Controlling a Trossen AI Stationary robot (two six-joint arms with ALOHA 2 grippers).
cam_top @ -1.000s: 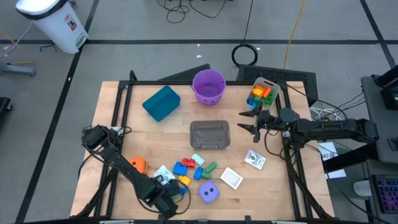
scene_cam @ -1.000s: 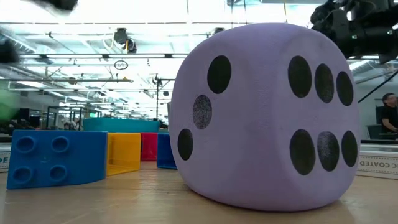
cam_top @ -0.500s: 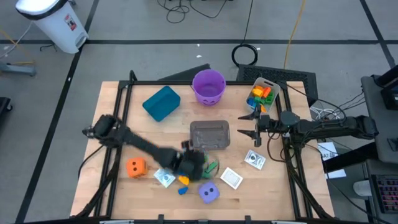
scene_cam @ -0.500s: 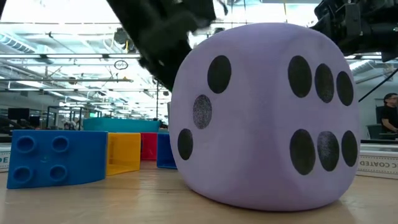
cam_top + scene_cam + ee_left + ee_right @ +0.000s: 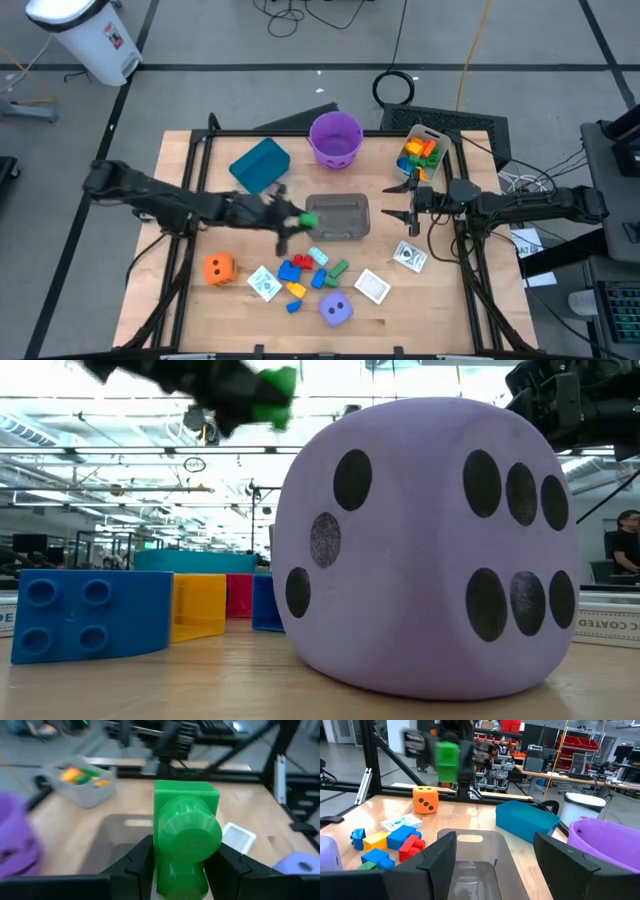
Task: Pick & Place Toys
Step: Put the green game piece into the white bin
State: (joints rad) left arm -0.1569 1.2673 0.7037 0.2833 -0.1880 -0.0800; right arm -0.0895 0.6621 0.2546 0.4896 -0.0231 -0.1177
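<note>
Wooden and pale, the table (image 5: 190, 160) carries everything, so take it from the biggest thing down. At the far side stand a purple bucket (image 5: 335, 138) and, to its left, a teal bin (image 5: 259, 165); at the far right sits a clear tub (image 5: 421, 152) already holding several coloured blocks. A second, grey-tinted clear tub (image 5: 337, 217) sits mid-table with nothing visible inside it.

The left gripper (image 5: 291, 220) hangs above the table just left of that middle tub, its fingers closed on a green block (image 5: 185, 834) (the wrist view shows the block clamped from both sides). The right gripper (image 5: 402, 199) waits at the right of the middle tub, its fingers spread wide with nothing between them.

My judgement is that the task is at an early to middle stage: one tub has blocks in it and one block is in the air, but most toys are left. On the near side lie a purple die (image 5: 335, 310), an orange die (image 5: 218, 267), three white cards (image 5: 373, 286) and a cluster of red, blue, yellow and green blocks (image 5: 297, 270).

The only readable writing is a strip low at the right in the low view, where "COATED" shows; the print on the cards is too small to read.
</note>
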